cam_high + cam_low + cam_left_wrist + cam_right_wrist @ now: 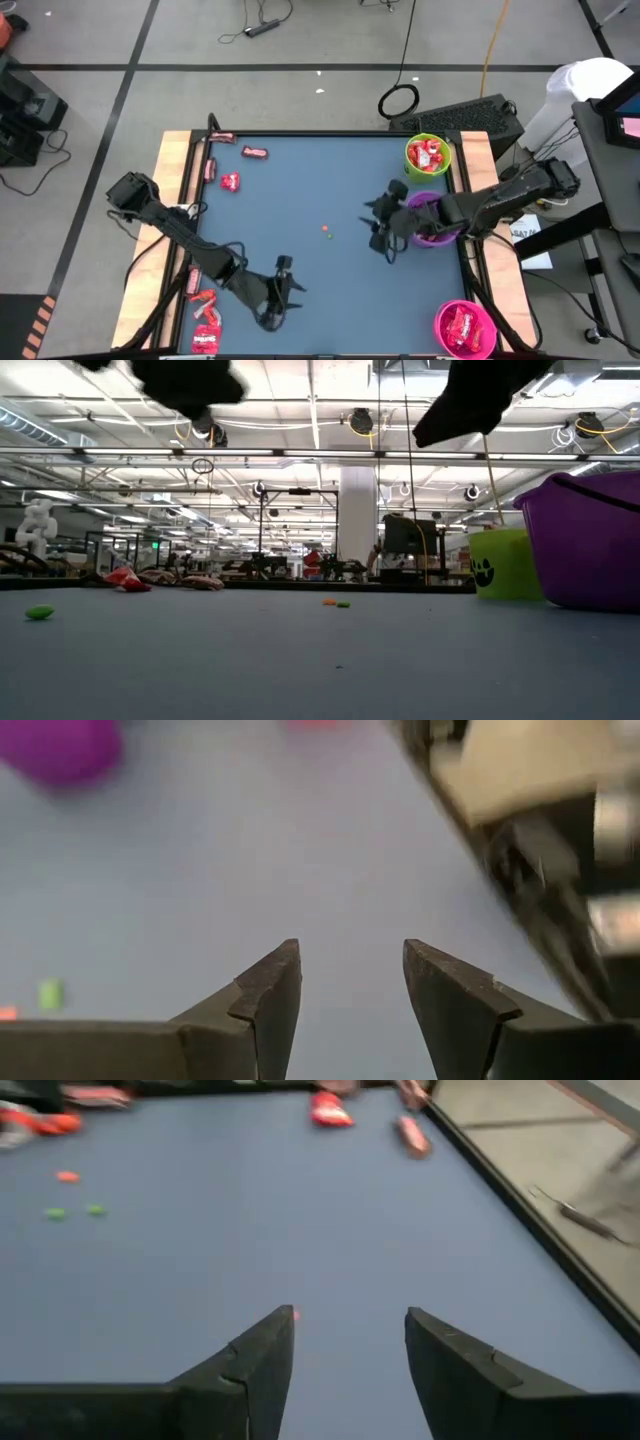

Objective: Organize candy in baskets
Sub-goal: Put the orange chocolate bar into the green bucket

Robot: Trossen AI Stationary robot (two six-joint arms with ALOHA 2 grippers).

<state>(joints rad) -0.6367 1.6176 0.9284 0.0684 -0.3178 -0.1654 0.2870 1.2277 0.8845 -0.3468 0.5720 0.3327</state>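
1. The left gripper (283, 287) hangs over the counter (330, 290) near its front edge, its fingers (270, 1005) apart with only bare blue surface between them. The right gripper (384, 222) sits just beside the purple basket (436, 236) near the right edge, fingers (262, 1360) also apart and holding nothing.
2. Unsorted candy (230, 182) lies in two groups: a few pieces near the far left corner and a cluster (205, 318) along the left edge toward the front left corner. The lime green basket (428, 155) at the far right corner and the pink basket (465, 328) at the front right corner already hold red pieces.
3. Risks, as I judge them: the wrappers are flat, shiny and probably slippery, so fingers closing on one may slide off it or push it along the smooth counter. Some pieces lie on or beside the raised wooden border, where a fingertip could catch.
4. The baskets are light, round plastic cups; the right gripper, being so close to the purple one, could nudge or tip it when swinging away.
5. Tiny round dots (327, 233) lie mid-counter and could roll underfoot of a descending finger.
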